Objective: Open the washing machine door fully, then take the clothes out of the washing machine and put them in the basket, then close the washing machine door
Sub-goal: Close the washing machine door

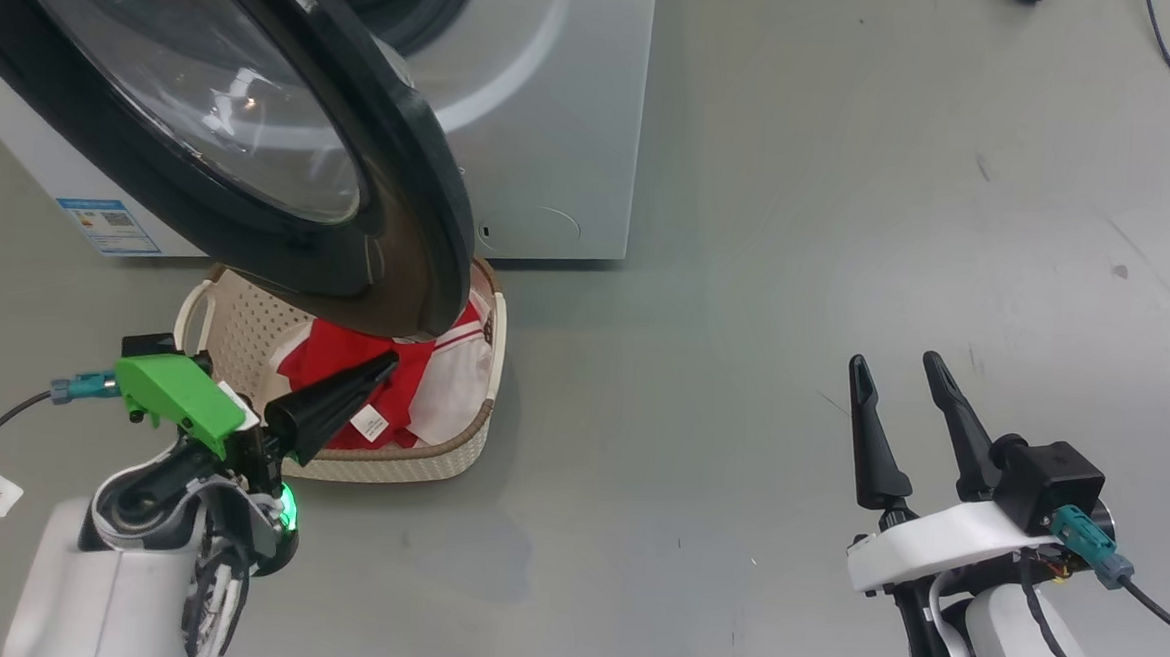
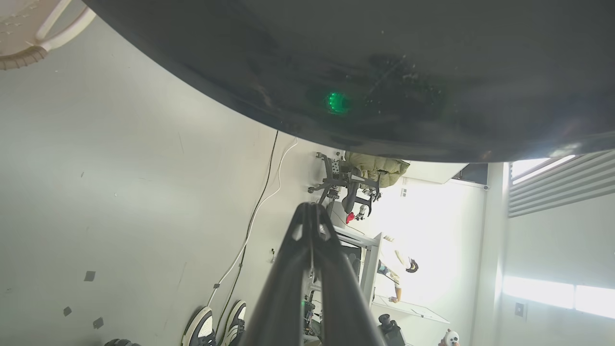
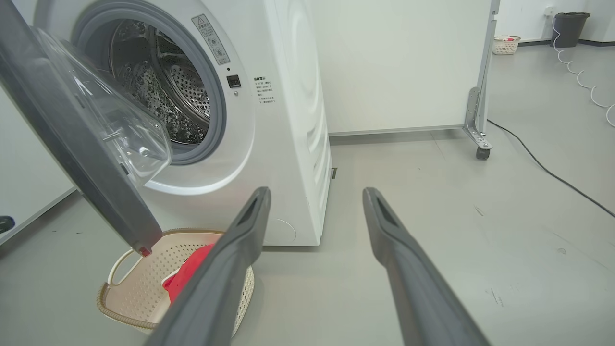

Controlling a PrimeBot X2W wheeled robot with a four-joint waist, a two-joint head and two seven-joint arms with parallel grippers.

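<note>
The big white front-loading washing machine [image 1: 556,117] stands with its round, black-rimmed, glass-centred door [image 1: 235,120] swung open. On the floor before the machine, partly under the door, a cream perforated plastic basket [image 1: 234,330] holds red-and-white jersey-like clothes [image 1: 323,355]. The left gripper [image 1: 388,360], fingers pressed together and empty, points at the door's lower rim. The right gripper [image 1: 895,365], fingers spread and empty, hovers well apart from the machine.

door [image 1: 225,119] low over the basket [image 1: 392,467]
</note>
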